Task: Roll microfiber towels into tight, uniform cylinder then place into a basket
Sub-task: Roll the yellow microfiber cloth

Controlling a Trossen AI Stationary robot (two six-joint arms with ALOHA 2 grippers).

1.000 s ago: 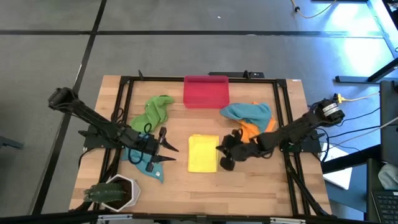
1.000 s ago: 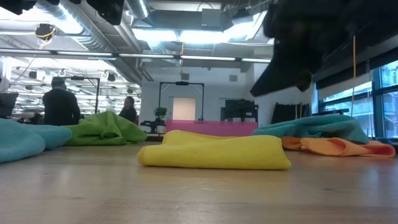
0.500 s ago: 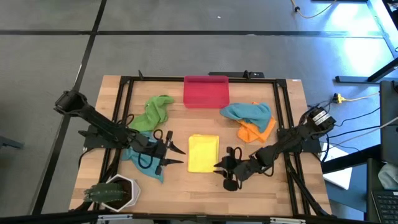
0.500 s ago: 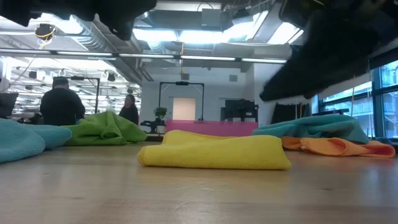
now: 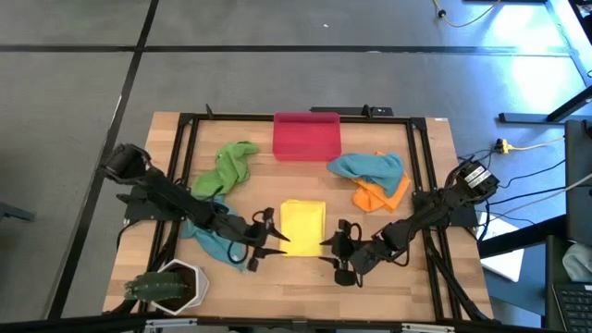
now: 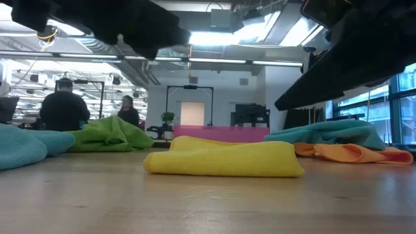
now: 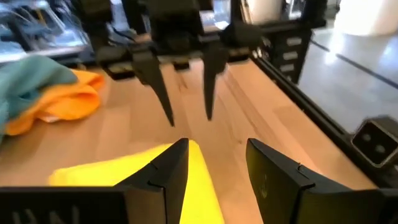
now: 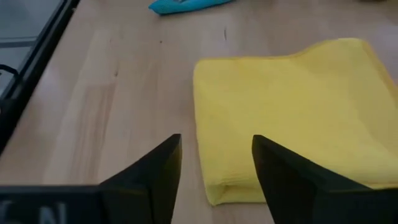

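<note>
**A:** High view, left to right: left gripper (image 5: 274, 242) with fingers apart and empty at the yellow towel's (image 5: 302, 228) near-left corner, right gripper (image 5: 331, 254) spread and empty at its near-right corner. Towel's mid-table, well short of the basket (image 5: 306, 135).

**B:** Looks folded flat, a thick soft pad with a plump folded edge. I'd guess it's light, floppy, a bit grippy. Pinch that near edge at both corners.

The yellow towel (image 8: 292, 112) is a soft, finely napped matt cloth lying on a smooth pale wooden table (image 8: 112, 118) with visible grain, framed by matt black metal rails (image 5: 421, 176), beside a smooth red-pink plastic basket (image 5: 306, 136).
</note>
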